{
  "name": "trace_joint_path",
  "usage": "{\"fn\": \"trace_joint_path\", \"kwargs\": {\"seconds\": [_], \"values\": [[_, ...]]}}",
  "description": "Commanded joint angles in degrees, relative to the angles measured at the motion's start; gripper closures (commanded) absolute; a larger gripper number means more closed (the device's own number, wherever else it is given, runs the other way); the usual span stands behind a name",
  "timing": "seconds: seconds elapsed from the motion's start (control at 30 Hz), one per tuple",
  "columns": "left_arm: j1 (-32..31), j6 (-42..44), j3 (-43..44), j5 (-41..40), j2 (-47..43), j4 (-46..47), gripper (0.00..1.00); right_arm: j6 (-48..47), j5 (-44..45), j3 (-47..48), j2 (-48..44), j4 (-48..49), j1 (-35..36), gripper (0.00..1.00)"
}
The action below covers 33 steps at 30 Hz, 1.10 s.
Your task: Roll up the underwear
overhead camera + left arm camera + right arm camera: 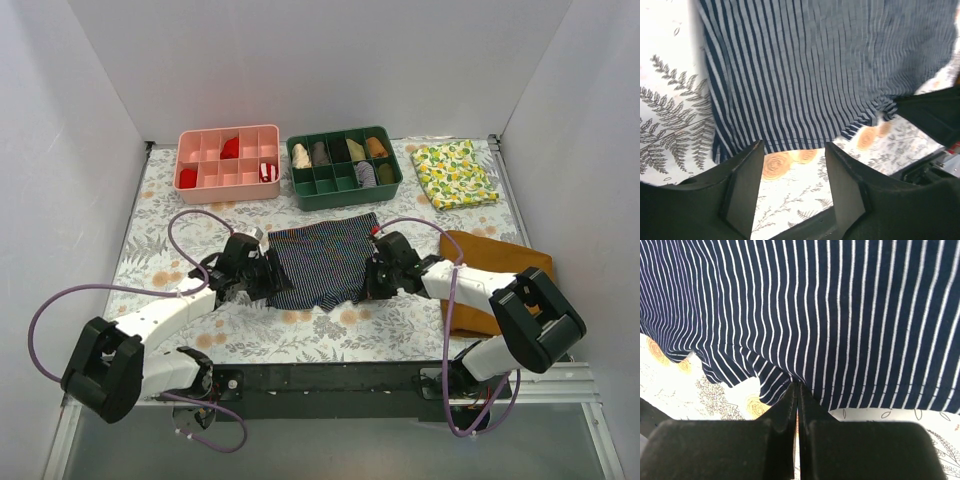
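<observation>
The underwear [325, 262], dark navy with thin stripes, lies spread flat on the floral table cover in the middle of the table. My left gripper [268, 280] is at its near-left edge. In the left wrist view the underwear [825, 65] fills the top and my left gripper [792, 147] is open, its jaws standing apart over bare cover just short of the hem. My right gripper [368, 280] is at the near-right edge. In the right wrist view my right gripper [797, 385] is shut, with its tips pinched on the hem of the underwear [815, 305].
A green tray [396, 183] with rolled cloths and a pink tray [226, 192] with red items stand at the back. A lemon-print cloth [455, 172] lies at the back right. A mustard-brown cloth [495, 262] lies under my right arm.
</observation>
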Motion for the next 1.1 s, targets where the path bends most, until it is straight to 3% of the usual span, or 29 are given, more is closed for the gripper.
{"fn": "trace_joint_path", "kwargs": {"seconds": [0.0,0.17,0.37,0.67,0.9,0.97,1.07], "values": [[-0.15,2.24,3.21,-0.35,-4.02,-1.64,0.48,-0.24,7.77,-4.32,0.33,-6.49,-0.23,0.99],[-0.23,1.01,1.82,-3.25,-7.35,-6.82,0.48,-0.24,7.24,-3.80,-2.05,-6.40,-0.23,0.99],[-0.32,-4.34,-3.37,-8.95,-12.02,-6.65,0.49,-1.29,6.28,-0.72,-1.26,-7.28,-0.23,0.99],[-0.50,-4.79,-5.84,-7.65,-6.31,3.00,0.49,-1.64,4.78,-0.28,-1.79,-6.84,-0.23,0.99],[-0.67,-5.14,-7.94,-7.64,-5.96,3.81,0.50,-1.29,4.69,-1.33,-2.40,-6.57,-0.23,0.99],[-0.67,-5.49,-8.56,-8.35,-4.64,3.72,0.53,-1.38,4.52,-1.24,-2.32,-6.57,-0.23,0.99],[-0.67,-6.11,-8.04,-9.76,-3.50,1.70,0.70,-1.29,4.60,-1.07,-2.31,-6.49,-0.23,0.99]]}}
